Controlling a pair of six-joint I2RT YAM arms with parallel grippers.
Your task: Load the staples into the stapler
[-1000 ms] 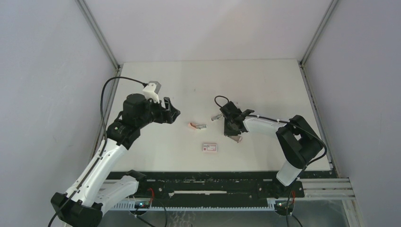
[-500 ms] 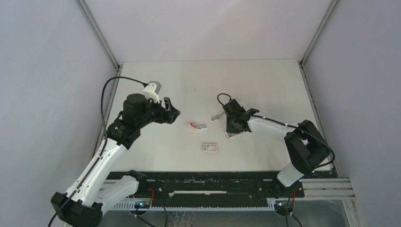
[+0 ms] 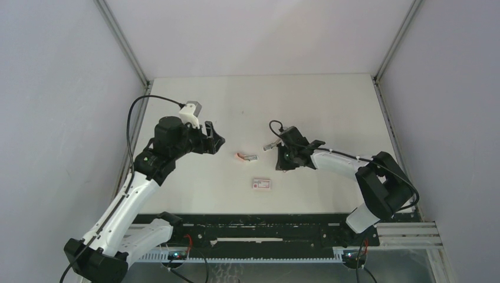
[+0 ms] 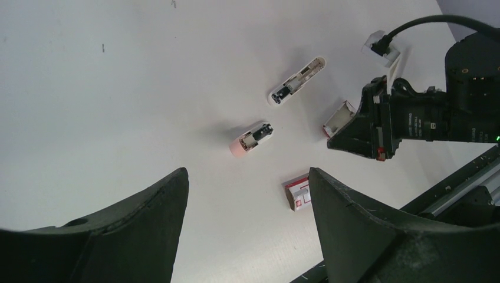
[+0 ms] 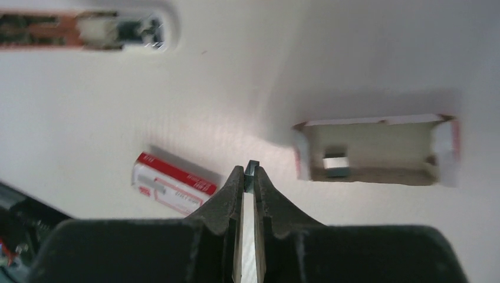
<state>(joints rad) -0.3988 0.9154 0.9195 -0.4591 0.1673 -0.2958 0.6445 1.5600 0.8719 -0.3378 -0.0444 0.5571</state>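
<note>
My right gripper (image 5: 248, 174) is shut on a thin grey strip of staples (image 5: 252, 165) that pokes out between its tips. It hovers just left of an open cardboard tray (image 5: 377, 175) with another small staple piece (image 5: 335, 164) inside. The stapler lies in two parts: a pink-tipped piece (image 4: 252, 137) and a long white piece (image 4: 298, 81), both left of the right gripper (image 3: 285, 161). Farther left, my left gripper (image 3: 217, 141) hangs above the table, open and empty, fingers spread wide (image 4: 247, 177).
A small white box with a red label (image 3: 261, 184) lies nearer the front edge, below the stapler parts, also in the right wrist view as the box (image 5: 174, 190). A black rail (image 3: 265, 227) runs along the table's near edge.
My right gripper has closed on the staple strip and shifted slightly left, off the open tray. The left arm has not moved.
</note>
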